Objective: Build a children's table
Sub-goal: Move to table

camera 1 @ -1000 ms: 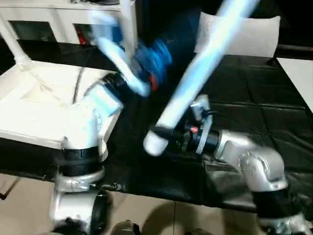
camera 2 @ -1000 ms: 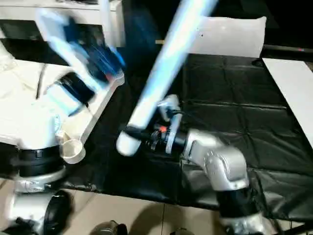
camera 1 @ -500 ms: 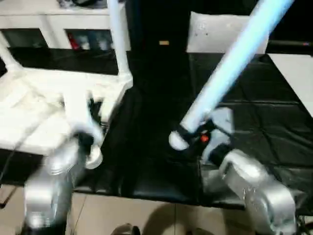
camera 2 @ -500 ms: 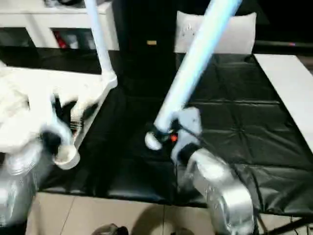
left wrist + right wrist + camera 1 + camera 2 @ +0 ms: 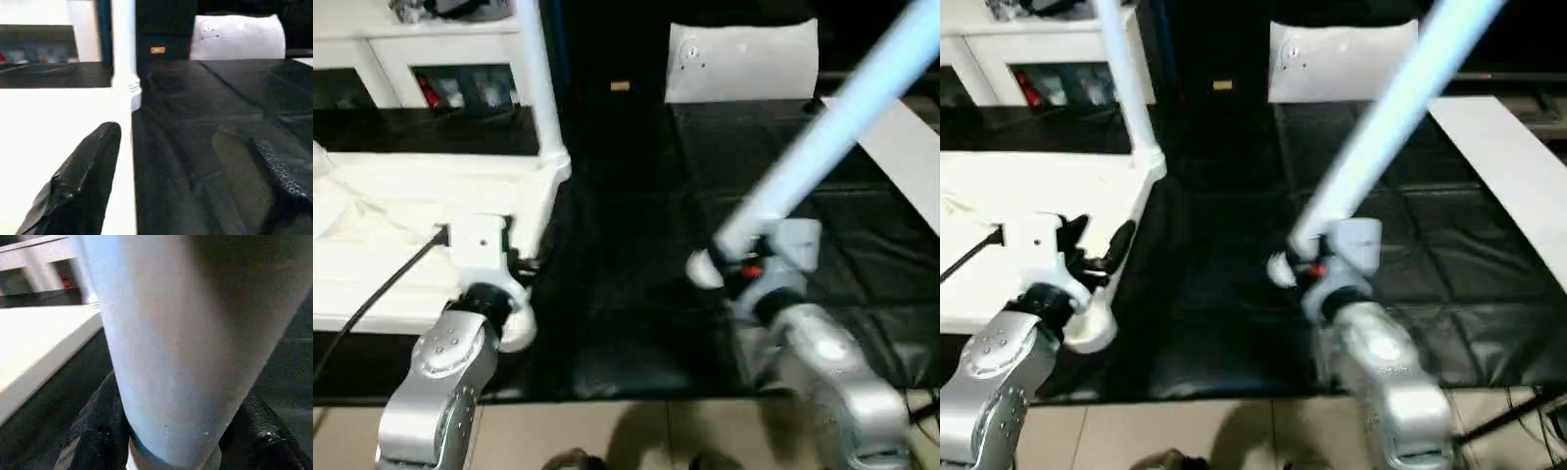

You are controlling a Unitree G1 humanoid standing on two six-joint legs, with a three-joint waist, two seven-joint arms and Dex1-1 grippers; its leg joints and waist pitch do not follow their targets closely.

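Left arm: your silver forearm comes up from seven o'clock, wrist bent toward twelve.
Left gripper (image 5: 1097, 247): your black fingers (image 5: 78, 181) stand spread apart, gripping nothing.
Right arm: your forearm climbs from five o'clock toward centre.
Right gripper (image 5: 736, 266): you're clamped on the leg (image 5: 822, 137), which slants toward one o'clock.

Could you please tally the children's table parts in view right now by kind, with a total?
Tabletop: 1, lying on the black mat.
Legs standing upright in a corner socket: 1.
Legs held aslant in the right gripper: 1.
Total: 3 parts.
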